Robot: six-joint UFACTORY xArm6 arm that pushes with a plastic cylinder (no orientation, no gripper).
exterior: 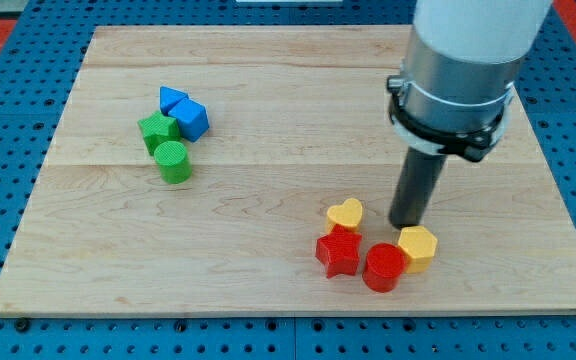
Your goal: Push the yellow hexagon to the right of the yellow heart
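Note:
The yellow hexagon (pixel 419 247) lies near the view's bottom right, touching the red cylinder (pixel 384 267) on its left. The yellow heart (pixel 345 213) lies up and to the left of the hexagon, just above the red star (pixel 338 251). My tip (pixel 406 222) stands on the board just above the hexagon, close to its upper left edge, and to the right of the heart. The rod hangs from the grey and white arm at the view's top right.
A cluster sits at the view's left: a blue triangle (pixel 172 99), a blue cube (pixel 192 120), a green star (pixel 157 131) and a green cylinder (pixel 174 161). The wooden board (pixel 268 300) ends near the bottom, on a blue pegboard.

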